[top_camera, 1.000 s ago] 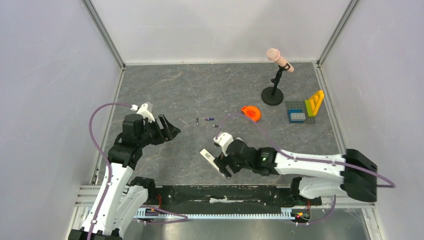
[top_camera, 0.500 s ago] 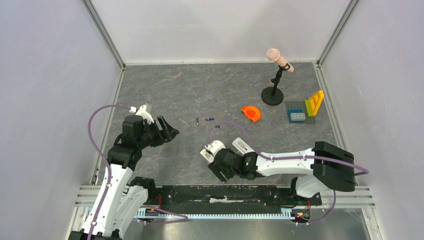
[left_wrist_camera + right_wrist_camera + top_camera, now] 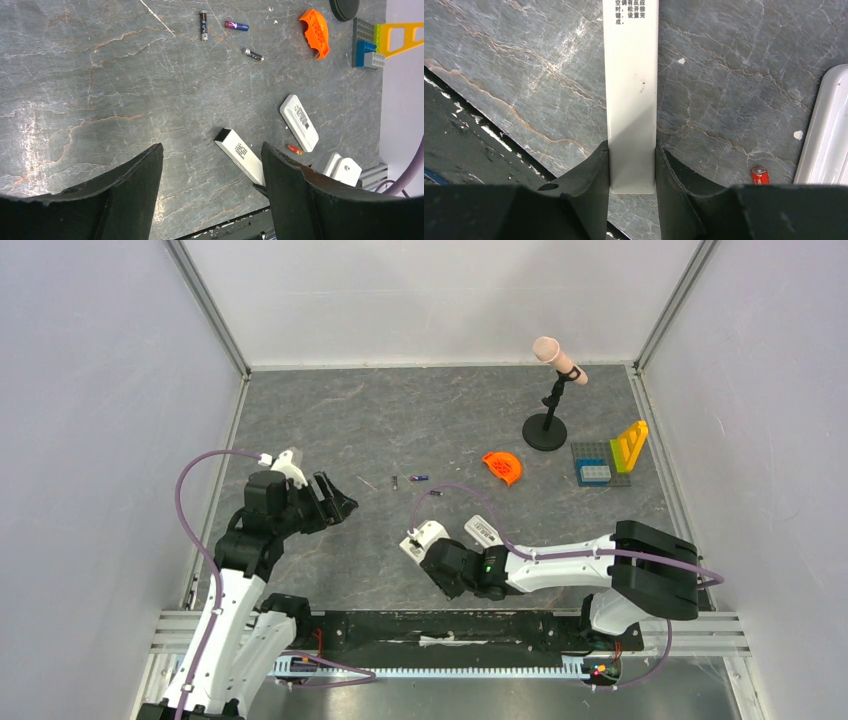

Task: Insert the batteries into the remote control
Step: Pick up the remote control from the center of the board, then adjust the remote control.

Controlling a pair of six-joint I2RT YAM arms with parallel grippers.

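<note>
Remote control, a long slim white plastic bar with printed text on its upper face, sits near the front edge of the grey marbled tabletop. One end is pinched by the right gripper, whose black jaws press against its two long sides. Whether it rests on the table or hangs just above it cannot be told. Just to its right lie a small orange-red cylindrical battery and a shorter, wider white plastic block. Farther back, well apart from the remote, lie a thin dark battery, a purple-blue battery and a second dark battery. The left gripper hovers over the table's left side, jaws spread wide with nothing between them
</note>
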